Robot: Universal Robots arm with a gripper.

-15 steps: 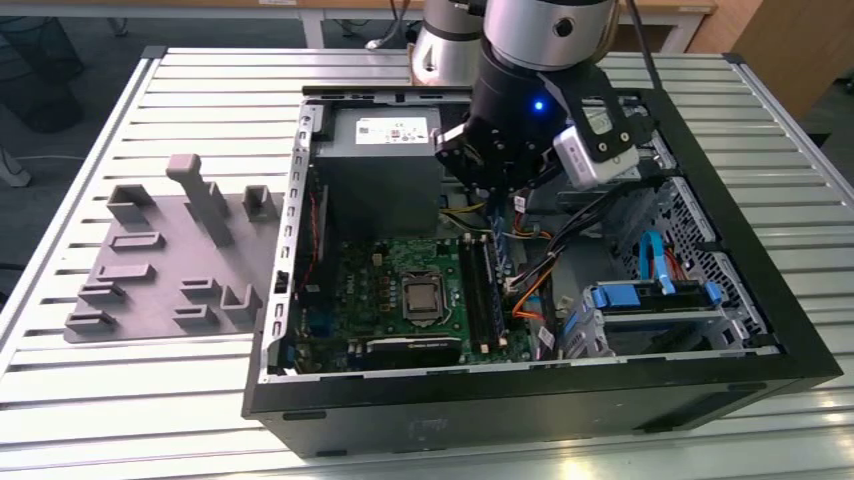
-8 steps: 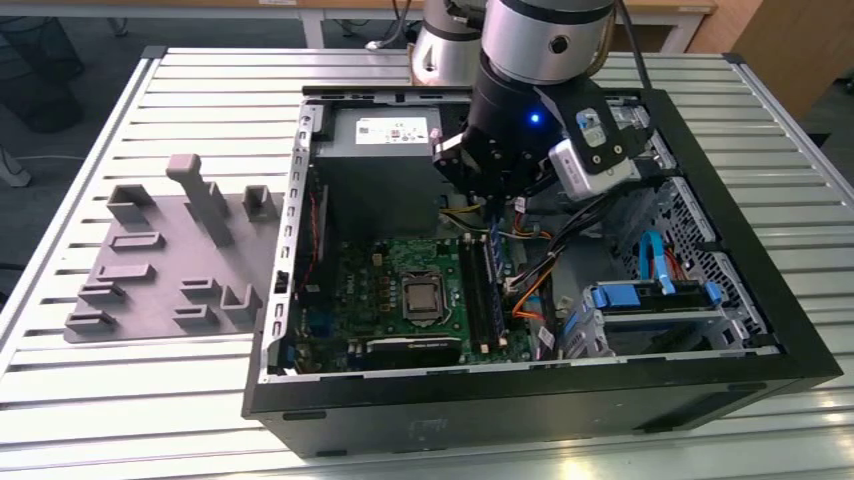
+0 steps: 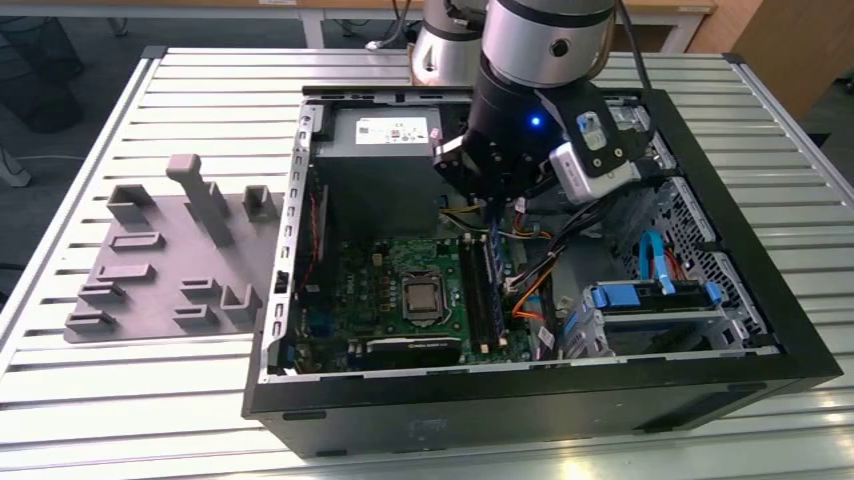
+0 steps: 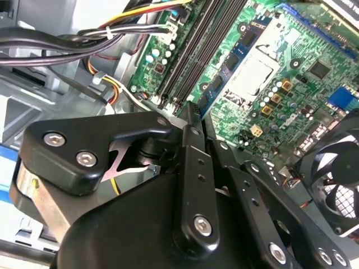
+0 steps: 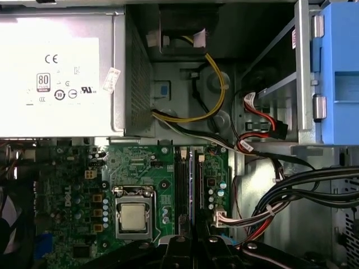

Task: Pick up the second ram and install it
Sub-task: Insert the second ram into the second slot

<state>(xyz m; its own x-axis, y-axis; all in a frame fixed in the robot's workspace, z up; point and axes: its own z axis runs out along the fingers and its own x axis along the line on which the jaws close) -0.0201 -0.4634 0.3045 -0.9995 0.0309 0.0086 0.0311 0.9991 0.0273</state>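
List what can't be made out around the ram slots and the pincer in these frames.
- second ram: its chip face can't be seen in the first wrist view, where it is edge-on.
- ram slots: far end hidden by the pincer in the exterior view.
- fan: cut off by the second wrist view's edge.
- blue drive bay: cut off by the first wrist view's edge.

A slatted metal table (image 3: 160, 80) carries two things — an open black computer case (image 3: 534, 400) and a grey holder tray (image 3: 167, 260). The tray lies just beside the case, on the exterior view's left.
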